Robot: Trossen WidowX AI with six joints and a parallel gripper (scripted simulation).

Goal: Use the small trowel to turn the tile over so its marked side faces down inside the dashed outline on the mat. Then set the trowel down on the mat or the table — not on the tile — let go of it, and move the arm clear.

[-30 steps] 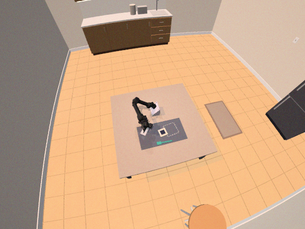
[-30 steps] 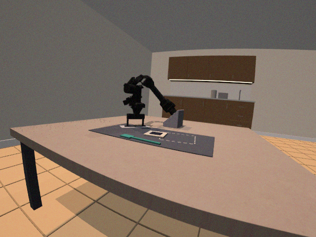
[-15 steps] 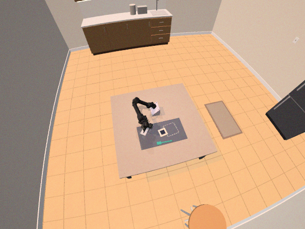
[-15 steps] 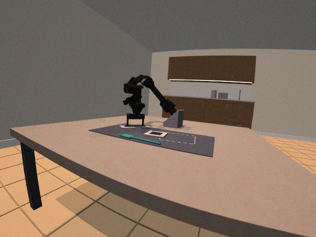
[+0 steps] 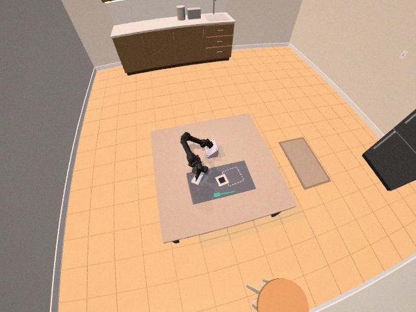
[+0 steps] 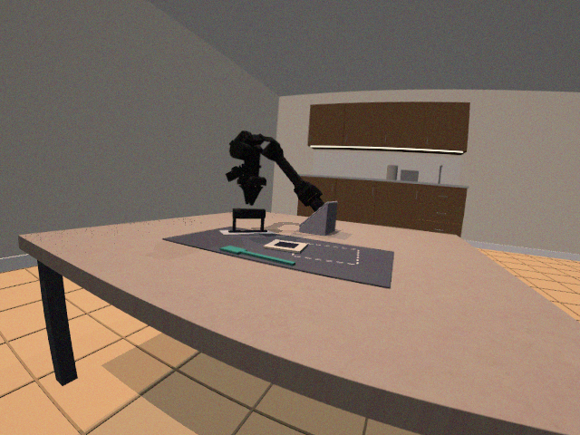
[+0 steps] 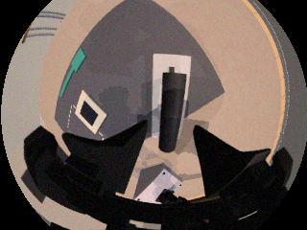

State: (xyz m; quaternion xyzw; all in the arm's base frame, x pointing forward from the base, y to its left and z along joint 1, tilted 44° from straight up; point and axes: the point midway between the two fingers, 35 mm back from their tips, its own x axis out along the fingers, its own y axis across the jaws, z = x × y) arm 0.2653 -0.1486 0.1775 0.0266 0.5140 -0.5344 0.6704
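Observation:
The trowel (image 5: 196, 178) (image 6: 247, 218) (image 7: 171, 99) has a black bar handle and a white blade. It rests on the left end of the dark grey mat (image 5: 201, 197) (image 6: 370, 274) (image 7: 137, 29). My gripper (image 5: 201, 169) (image 6: 250, 200) (image 7: 168, 134) hangs just above the handle, open, with a finger on each side and nothing between them. The tile (image 5: 221, 180) (image 6: 285, 245) (image 7: 90, 113) lies flat with its dark marked square facing up. It sits at the left corner of the dashed outline (image 5: 242, 177) (image 6: 358, 255), partly across the line.
A green flat tool (image 5: 223, 194) (image 6: 257, 255) (image 7: 73, 71) lies on the mat's front strip, in front of the tile. The arm's grey wedge base (image 5: 212, 149) (image 6: 321, 219) stands behind the mat. The table (image 5: 234, 134) (image 6: 140, 262) extends well beyond the mat.

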